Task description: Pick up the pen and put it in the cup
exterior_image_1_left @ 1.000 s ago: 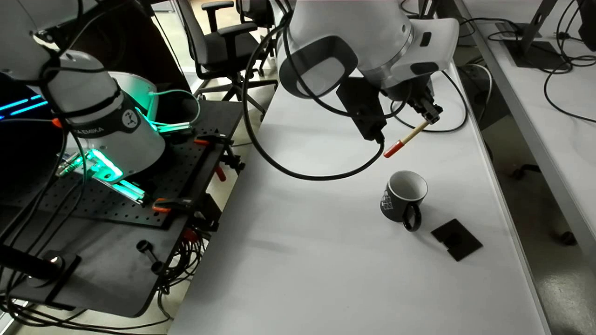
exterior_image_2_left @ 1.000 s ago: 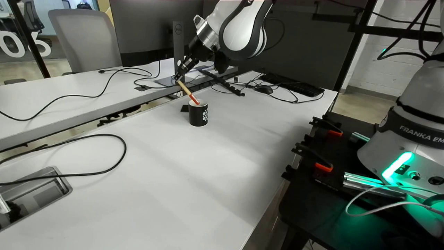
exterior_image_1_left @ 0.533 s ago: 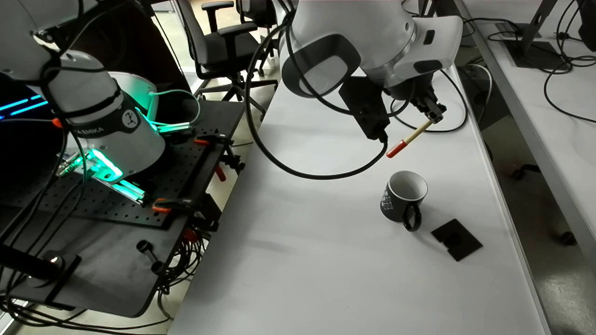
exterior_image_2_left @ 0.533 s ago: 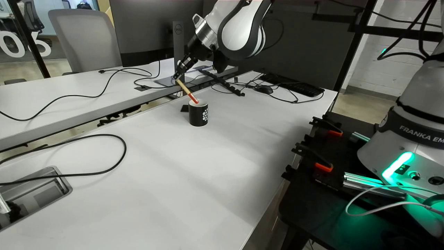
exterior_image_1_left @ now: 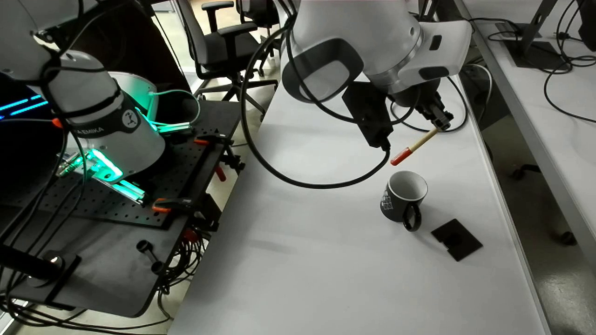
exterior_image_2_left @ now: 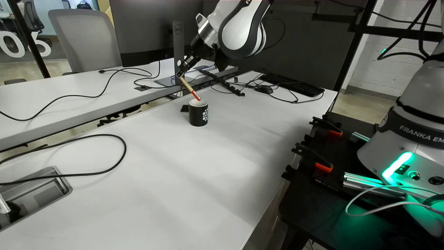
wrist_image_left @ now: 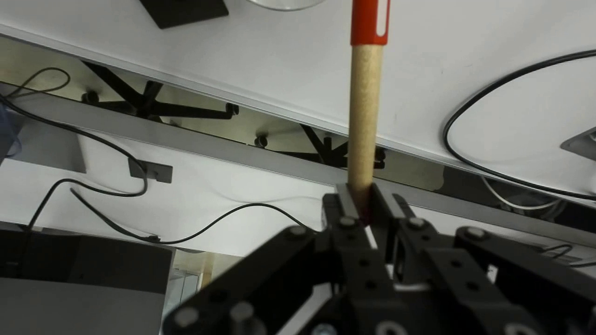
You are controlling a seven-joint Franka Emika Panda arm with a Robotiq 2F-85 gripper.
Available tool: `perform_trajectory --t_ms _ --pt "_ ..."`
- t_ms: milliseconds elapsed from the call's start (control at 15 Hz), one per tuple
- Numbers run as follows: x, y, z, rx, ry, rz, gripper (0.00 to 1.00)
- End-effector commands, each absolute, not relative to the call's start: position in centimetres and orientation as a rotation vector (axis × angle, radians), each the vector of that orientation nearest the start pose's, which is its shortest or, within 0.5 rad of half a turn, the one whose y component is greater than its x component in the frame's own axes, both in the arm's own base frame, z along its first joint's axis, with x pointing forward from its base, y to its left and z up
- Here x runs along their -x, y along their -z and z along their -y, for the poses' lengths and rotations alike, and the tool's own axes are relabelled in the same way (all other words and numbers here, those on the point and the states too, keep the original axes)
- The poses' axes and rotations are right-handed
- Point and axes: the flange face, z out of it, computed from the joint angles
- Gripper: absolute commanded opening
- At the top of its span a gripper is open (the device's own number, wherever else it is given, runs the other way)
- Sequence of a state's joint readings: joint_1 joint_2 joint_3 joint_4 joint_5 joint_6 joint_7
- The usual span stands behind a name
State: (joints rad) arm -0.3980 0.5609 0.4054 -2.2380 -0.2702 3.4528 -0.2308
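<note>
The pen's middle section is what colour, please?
The pen's middle section is pale tan, clearest in the wrist view.

In the wrist view, your claw (wrist_image_left: pixel 365 200) hides the held end of the pen (wrist_image_left: pixel 364 107); straight ahead of the claw, the red end runs off the top edge, as does the black pad (wrist_image_left: pixel 186 10). The claw's linkages blur. In an exterior view, the cup (exterior_image_2_left: pixel 197 116), below the claw, covers its handle and part of the black pad, and you can't tell there how near the red end is to the rim. The cup's print is too small to make out. Your wrist view catches just a sliver of the cup. Above the claw, both exterior views cut off your arm (exterior_image_1_left: pixel 344 28).
</note>
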Motion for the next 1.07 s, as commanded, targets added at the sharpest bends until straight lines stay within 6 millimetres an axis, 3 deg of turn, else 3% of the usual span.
perform_trajectory --t_ms 0,533,1000 --pt "-58.5 -22.1 -1.9 2.813 1.095 0.509 0.03" --pt "-59.3 -22.1 -1.4 2.809 1.111 0.466 0.03" --pt "-59.1 -20.3 -0.4 2.856 1.063 0.368 0.03"
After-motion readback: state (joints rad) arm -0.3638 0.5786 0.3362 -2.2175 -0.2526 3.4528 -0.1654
